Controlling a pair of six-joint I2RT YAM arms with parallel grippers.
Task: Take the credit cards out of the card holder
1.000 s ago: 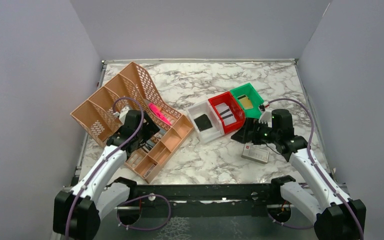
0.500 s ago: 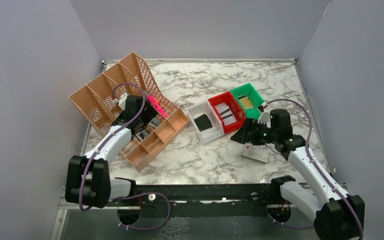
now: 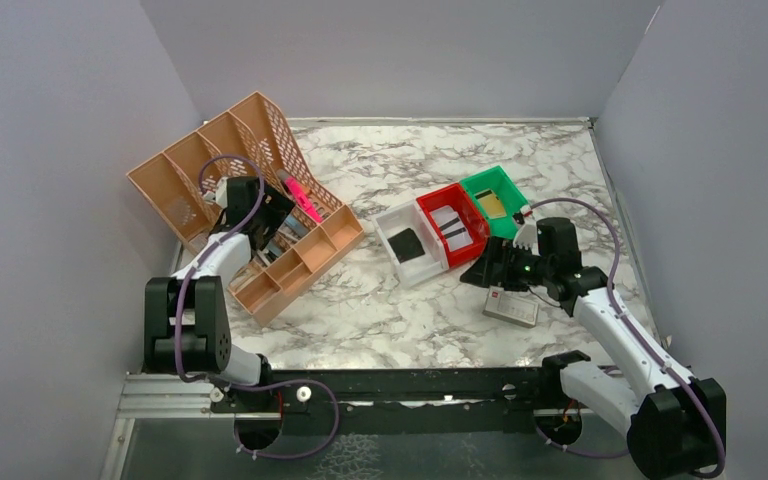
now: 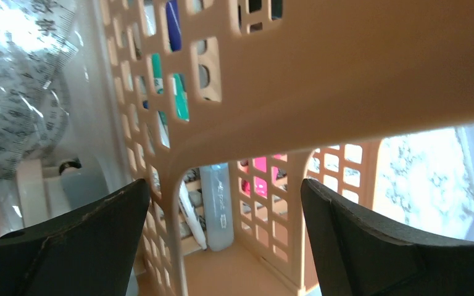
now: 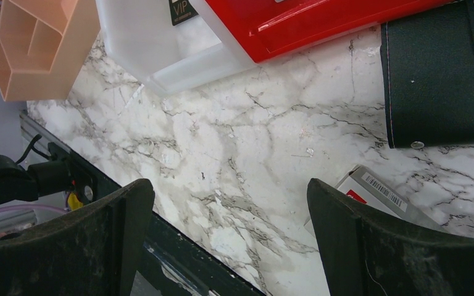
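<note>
A: Since a second ago the left arm has reached out away from its base. The peach organiser [image 3: 260,205] has slid left and back with it. Right arm has hardly shifted.

B: Left gripper [image 4: 222,237]?

A: Inside the organiser, jaws spread wide, straddling a lattice wall. No clamp seen on anything. Pink marker [image 3: 300,197] lies in the rack beyond.

B: Right gripper [image 5: 231,246]?

A: Jaws fully apart, empty, low over bare marble tabletop [image 5: 265,142].

B: Card holder [image 5: 438,80]?

A: Black, folded shut, flat on the tabletop, just beside the red bin [image 5: 321,21]. White box [image 5: 376,191] with a red mark lies near it. One tan-gold credit card [image 3: 492,205] rests in the green bin [image 3: 509,184].
</note>
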